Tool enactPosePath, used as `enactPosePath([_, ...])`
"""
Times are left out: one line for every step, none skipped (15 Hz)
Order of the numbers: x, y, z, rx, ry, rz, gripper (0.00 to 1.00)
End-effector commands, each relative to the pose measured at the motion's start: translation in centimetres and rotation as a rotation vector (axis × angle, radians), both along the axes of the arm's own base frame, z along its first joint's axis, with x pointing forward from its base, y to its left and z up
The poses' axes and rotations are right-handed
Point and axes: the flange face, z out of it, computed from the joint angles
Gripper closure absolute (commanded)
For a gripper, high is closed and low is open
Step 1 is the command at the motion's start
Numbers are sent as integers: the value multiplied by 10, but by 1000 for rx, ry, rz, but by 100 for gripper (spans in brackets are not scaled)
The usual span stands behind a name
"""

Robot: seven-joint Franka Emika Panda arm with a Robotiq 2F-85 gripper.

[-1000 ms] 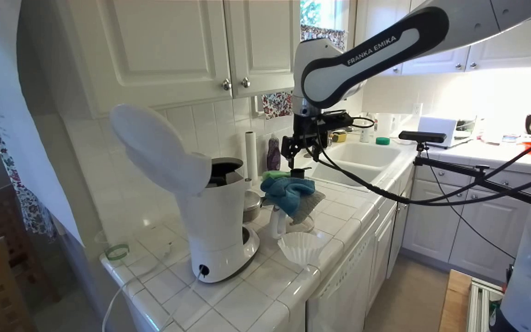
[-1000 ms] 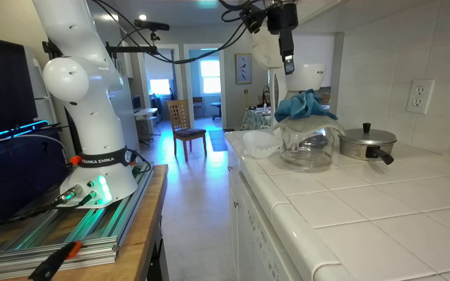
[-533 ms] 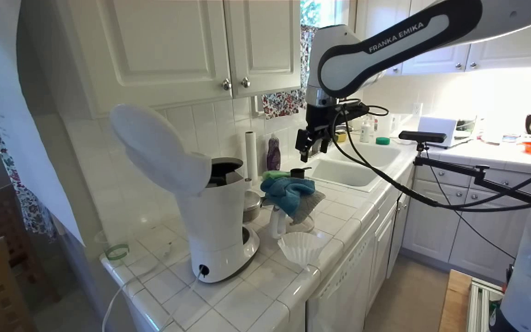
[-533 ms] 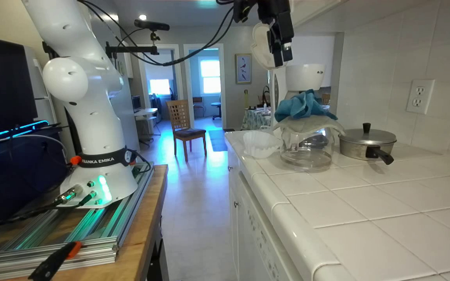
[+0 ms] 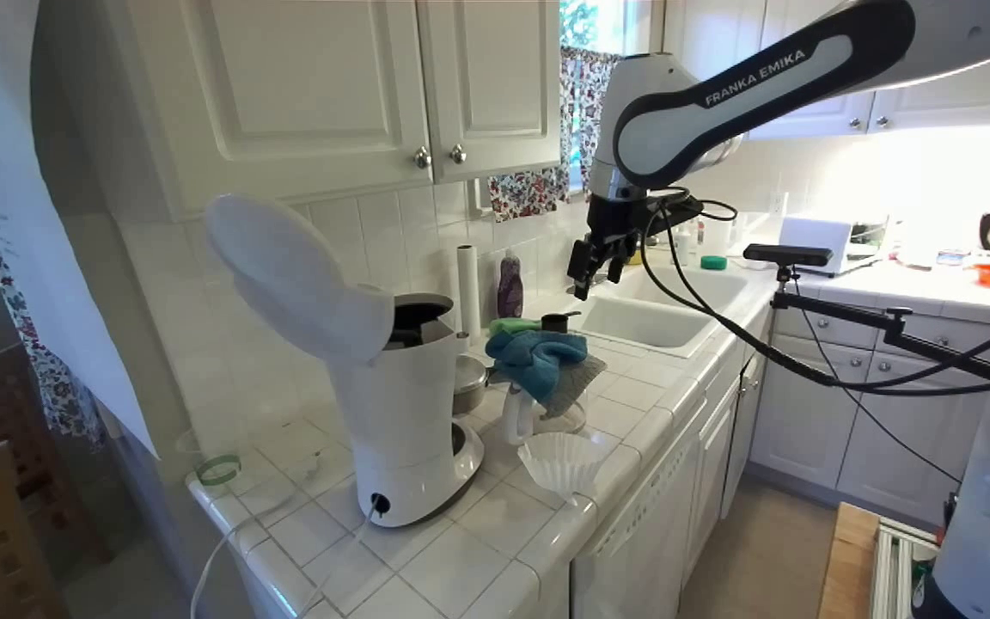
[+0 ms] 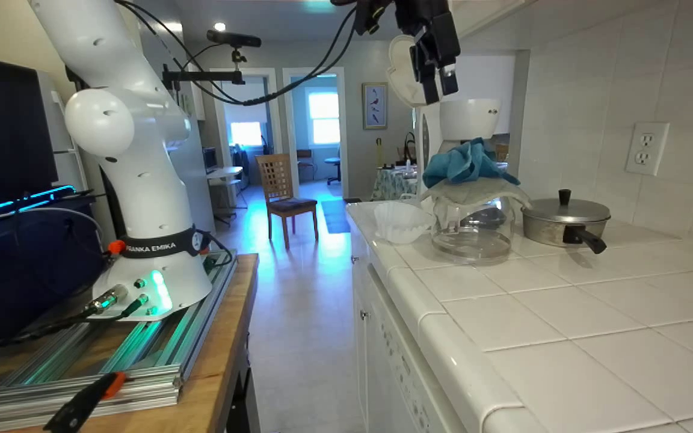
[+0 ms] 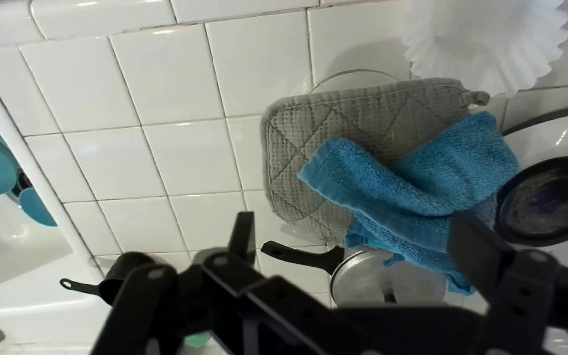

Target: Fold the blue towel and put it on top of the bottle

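Arm [image 5: 757, 82] bent; tool [image 5: 597, 283] pointing down, spread wide.

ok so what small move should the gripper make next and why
Probably ease the open gripper up and away: the blue towel, loosely folded, already lies on the grey pot holder atop the glass carafe, and the empty jaws are clear of it.

One blue towel [image 7: 414, 197], one potholder [image 7: 358, 121], one carafe [image 6: 473, 237], one saucepan [image 6: 554, 221]

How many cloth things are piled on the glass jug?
2: the blue towel, bunched on top, and the gray potholder, beneath it and partly covered. Another might be hidden underneath.
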Motion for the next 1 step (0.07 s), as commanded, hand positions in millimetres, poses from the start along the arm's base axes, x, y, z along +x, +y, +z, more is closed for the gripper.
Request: enactPosePath([0, 0, 0, 0, 0, 1, 0])
